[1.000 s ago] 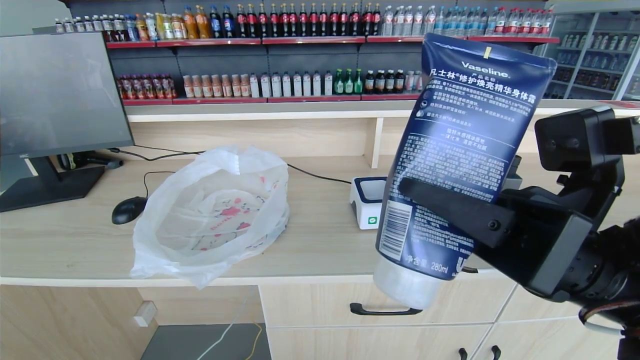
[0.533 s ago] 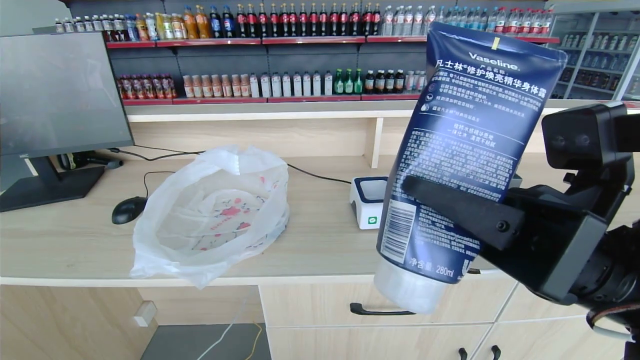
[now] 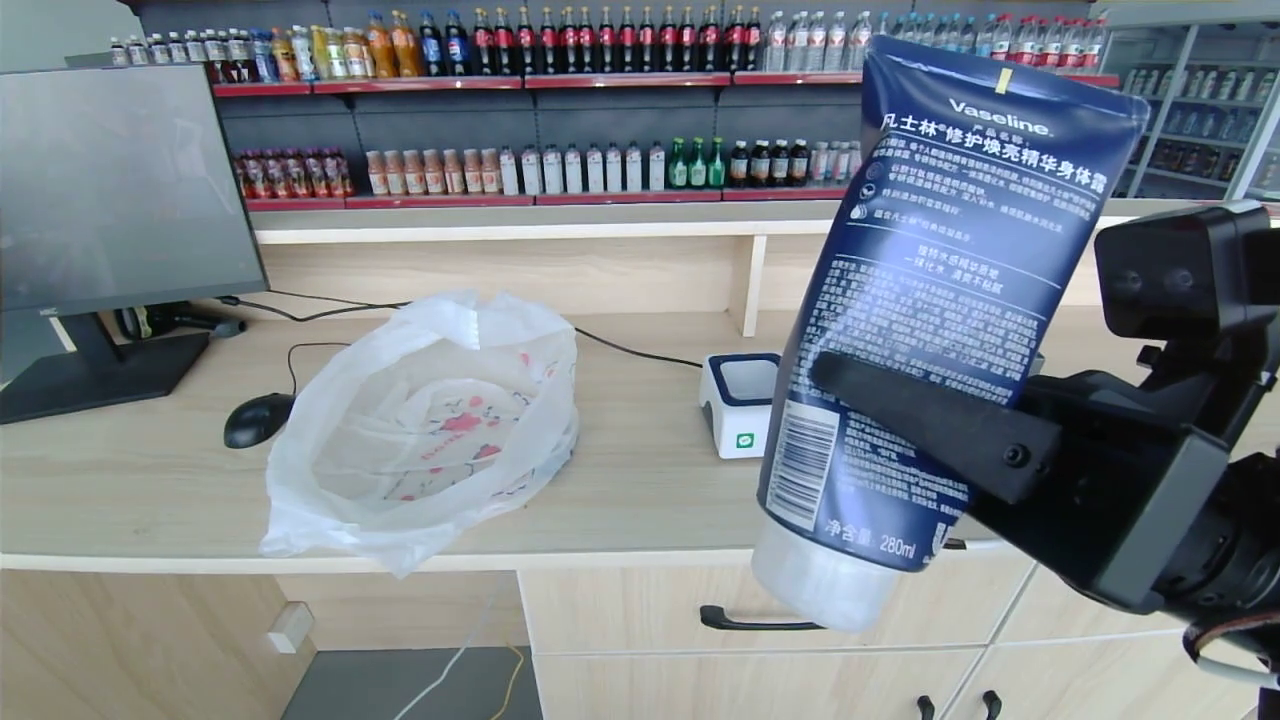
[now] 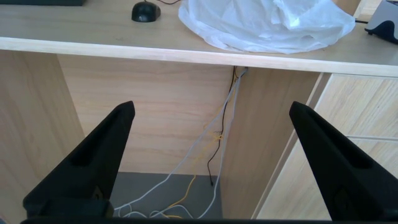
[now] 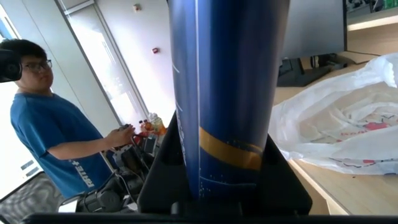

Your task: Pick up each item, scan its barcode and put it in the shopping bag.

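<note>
Tube (image 3: 930,300) drifted right, clamped in right hand (image 3: 850,385); left hand (image 4: 211,109) spread, empty; shopping bag (image 3: 430,420) open.

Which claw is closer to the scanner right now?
Right. The right claw holds the tube up in front of the scanner; the left claw hangs open below the counter edge, under the bag.

Right gripper (image 3: 880,405) clamped on blue lotion tube (image 3: 950,250), which is tilted, cap down, barcode facing the camera. Scanner (image 3: 733,405) on counter (image 3: 650,490) behind tube, partly hidden. Open shopping bag (image 3: 430,430) left of scanner, mouse (image 3: 257,420) beside bag
</note>
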You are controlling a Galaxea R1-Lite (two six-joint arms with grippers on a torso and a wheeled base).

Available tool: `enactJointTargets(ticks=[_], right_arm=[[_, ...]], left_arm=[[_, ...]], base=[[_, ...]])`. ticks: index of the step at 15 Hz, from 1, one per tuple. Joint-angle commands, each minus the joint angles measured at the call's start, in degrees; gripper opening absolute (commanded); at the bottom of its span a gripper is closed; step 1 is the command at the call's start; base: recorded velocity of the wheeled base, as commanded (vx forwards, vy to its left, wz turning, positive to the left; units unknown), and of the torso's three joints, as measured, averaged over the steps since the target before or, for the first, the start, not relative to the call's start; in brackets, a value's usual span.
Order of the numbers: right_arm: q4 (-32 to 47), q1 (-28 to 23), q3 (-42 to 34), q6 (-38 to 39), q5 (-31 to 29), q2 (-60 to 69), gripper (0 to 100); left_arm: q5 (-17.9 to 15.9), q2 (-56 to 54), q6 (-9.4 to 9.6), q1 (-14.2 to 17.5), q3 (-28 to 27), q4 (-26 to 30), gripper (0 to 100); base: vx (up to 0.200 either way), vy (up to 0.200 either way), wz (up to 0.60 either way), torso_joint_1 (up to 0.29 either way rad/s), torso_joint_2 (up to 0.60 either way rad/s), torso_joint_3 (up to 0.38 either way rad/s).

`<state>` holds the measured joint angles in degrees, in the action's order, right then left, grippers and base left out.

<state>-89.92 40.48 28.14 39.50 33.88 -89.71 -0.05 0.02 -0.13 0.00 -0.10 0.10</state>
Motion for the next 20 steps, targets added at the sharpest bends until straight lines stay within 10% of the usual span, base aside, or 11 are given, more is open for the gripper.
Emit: enactJointTargets(ticks=[1, 20], right_arm=[[-0.1, 0.0, -0.2, 0.2, 0.0, 0.8, 0], [-0.1, -5.2, -6.3, -10.1, -0.1, 1.6, 0]], left_arm=[[0.0, 0.1, -0.04, 0.0, 0.0, 0.0, 100], [0.0, 0.0, -0.04, 0.0, 0.0, 0.0, 100]], base=[[0.0, 0.0, 0.0, 0.0, 0.0, 0.0], [0.0, 0.0, 0.0, 0.0, 0.0, 0.0]])
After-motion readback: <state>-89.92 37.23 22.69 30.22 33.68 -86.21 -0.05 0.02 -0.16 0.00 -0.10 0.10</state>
